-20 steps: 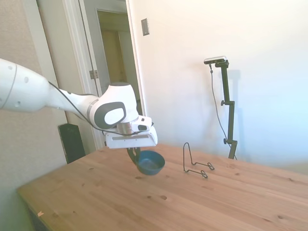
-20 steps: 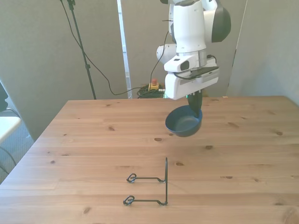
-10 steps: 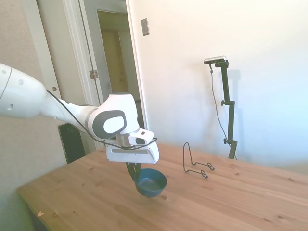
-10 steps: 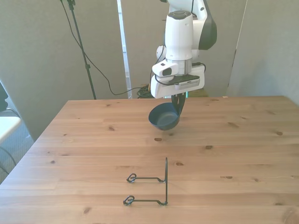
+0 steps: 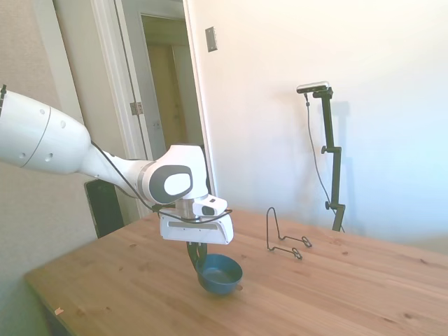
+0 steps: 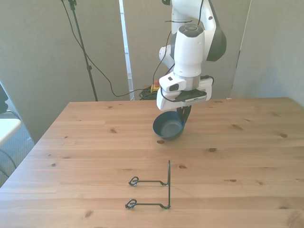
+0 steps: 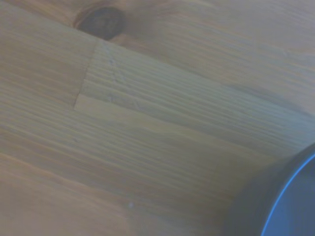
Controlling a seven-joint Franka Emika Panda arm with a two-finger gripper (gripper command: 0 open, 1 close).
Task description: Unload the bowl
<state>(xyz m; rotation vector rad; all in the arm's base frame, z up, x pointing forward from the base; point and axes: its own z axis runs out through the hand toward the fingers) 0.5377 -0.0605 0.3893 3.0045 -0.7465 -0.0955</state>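
Side view: white Franka arm (image 5: 84, 154) reaching in from nine o'clock, its two-finger gripper (image 5: 196, 256) pointing down, dark fingers pinching the left rim of the small round dark blue bowl (image 5: 220, 274). Bowl tilted, opening upward, low over the light wooden table (image 5: 336, 294) or resting on it; contact with the surface cannot be told from here. Thin black wire stand (image 5: 283, 234) upright on the table at about two o'clock from the bowl, well apart from it. Open doorway (image 5: 171, 105) at twelve o'clock behind the arm, white wall to its three o'clock. Front view: same small round dark blue bowl (image 6: 168, 127) just below the white gripper body, dark fingers (image 6: 184, 114) clamped on its rim at about two o'clock of the bowl. Bowl tilted toward the camera, over the far middle part of the table (image 6: 256, 161), a dark knot in the wood just at its six o'clock edge. Wire stand (image 6: 151, 189) at six o'clock from the bowl, well apart, near the table's front edge, empty. Wrist view: blurred wood grain of the table (image 7: 147, 128) filling most of the picture, a dark knot (image 7: 101, 20) in one corner, a curved slice of the blue bowl's rim (image 7: 288, 201) in the opposite corner.
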